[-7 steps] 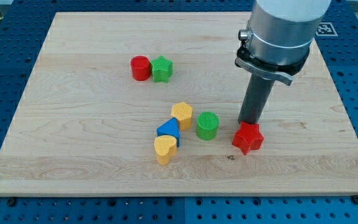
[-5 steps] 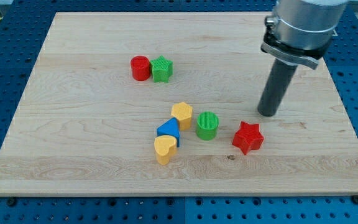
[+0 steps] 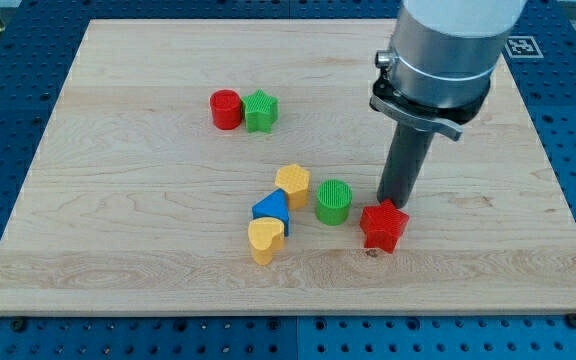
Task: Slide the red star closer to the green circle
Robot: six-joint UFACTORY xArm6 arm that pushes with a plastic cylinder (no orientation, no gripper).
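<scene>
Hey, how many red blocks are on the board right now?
2. A red cylinder sits toward the view's top left, touching a green star. A red star lies right of the green circle, just below my tip. None look hidden.

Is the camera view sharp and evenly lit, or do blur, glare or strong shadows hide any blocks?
Camera view: sharp, light even, no glare on the wooden board. Shadows are soft and short, for example beside the green circle. No block is hidden; my tip stands at the top edge of the red star, and only the arm's upper part is cut off by the view's top.
</scene>
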